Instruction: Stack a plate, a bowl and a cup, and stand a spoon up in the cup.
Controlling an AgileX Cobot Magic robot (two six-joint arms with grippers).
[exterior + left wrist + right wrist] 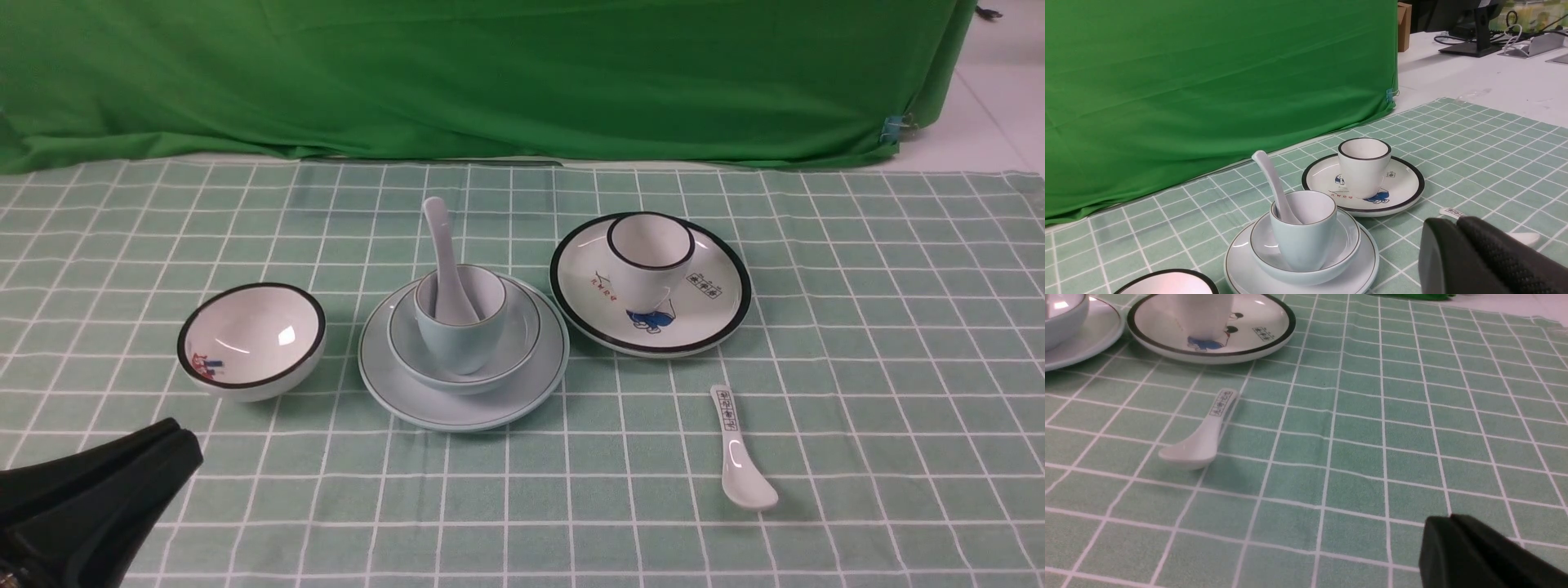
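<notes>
1 spoon (446, 269), leaning steeply handle-up

A green cloth (522, 77) hangs in folds along the far edge of the table, which is covered by a green tablecloth (882, 343) with a grid of white lines. The green cloth's hem bunches on the surface, and a blue clip (893, 129) sits at its lower right corner. Past the tablecloth's far right corner lies a plain white surface (1453, 81). On that surface stand a dark monitor (1478, 24) on a flat black base, tangled cables (1513, 37) beside it, and a brown cardboard box (1404, 27) next to the green cloth. Light falls evenly, with soft, faint shadows.
</notes>
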